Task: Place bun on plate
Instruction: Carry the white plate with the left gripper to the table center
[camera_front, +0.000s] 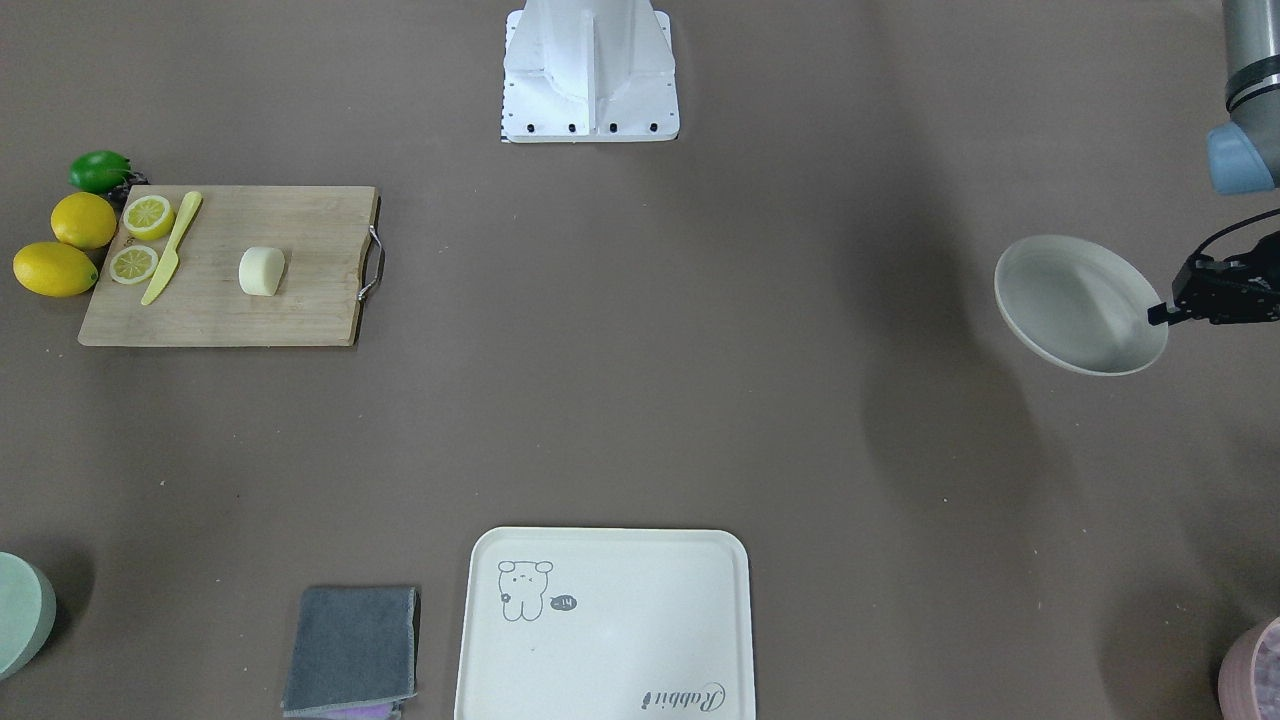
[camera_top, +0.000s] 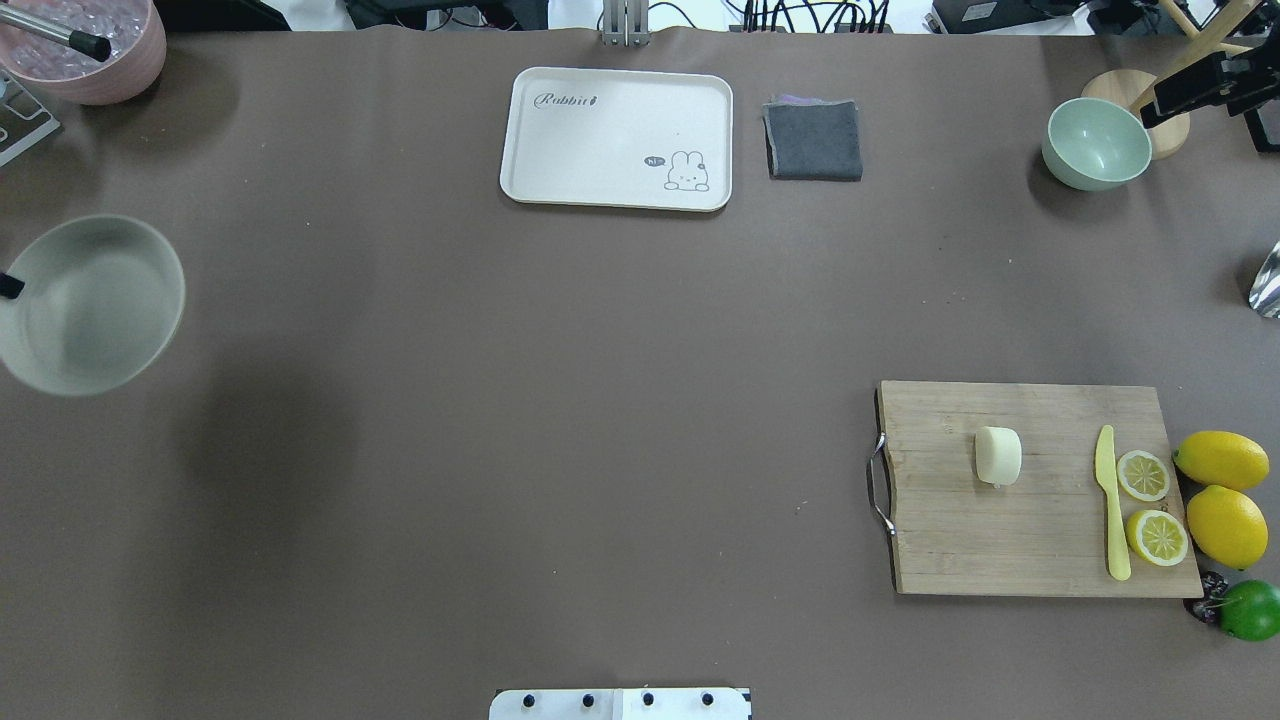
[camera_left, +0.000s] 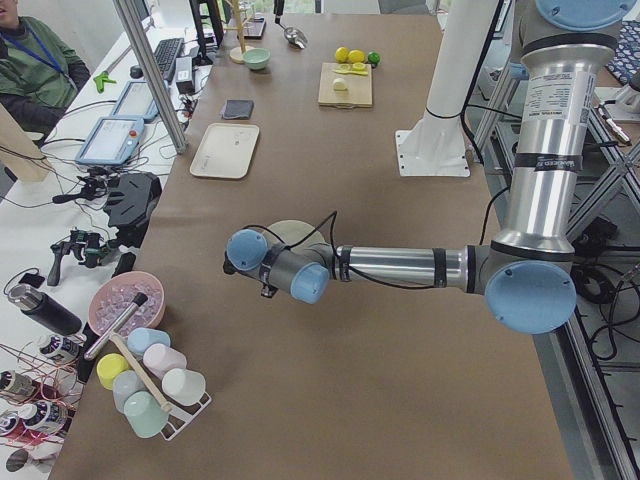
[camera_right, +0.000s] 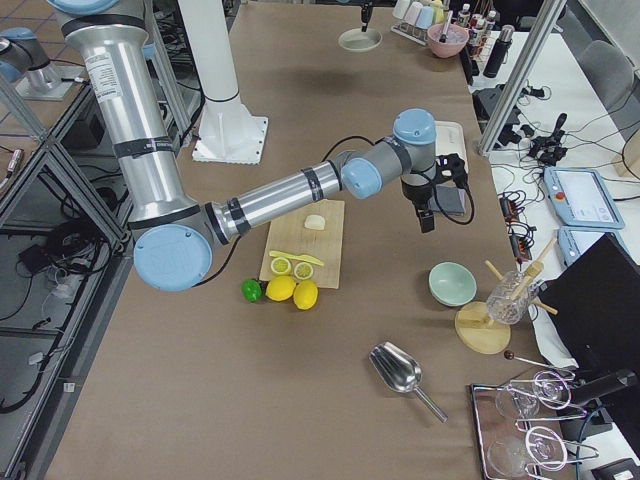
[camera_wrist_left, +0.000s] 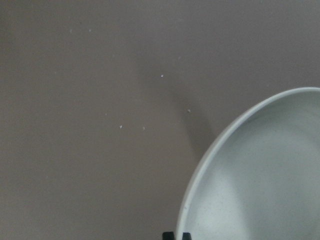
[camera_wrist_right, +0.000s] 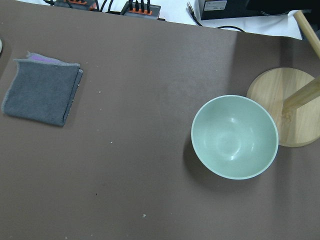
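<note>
Plate is hanging over the tabletop — left gripper fingers clamping its rim; right gripper fingers: wide open.

The left arm extends with its forearm level. The left gripper is clamped on the rim of the plate and holds it aloft. The right arm reaches outward, elevated. The right gripper points straight down. Its finger separation is wide.

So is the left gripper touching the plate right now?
Touching. The front-facing view shows the left gripper with its jaws closed on the rim of the tilted plate.
</note>
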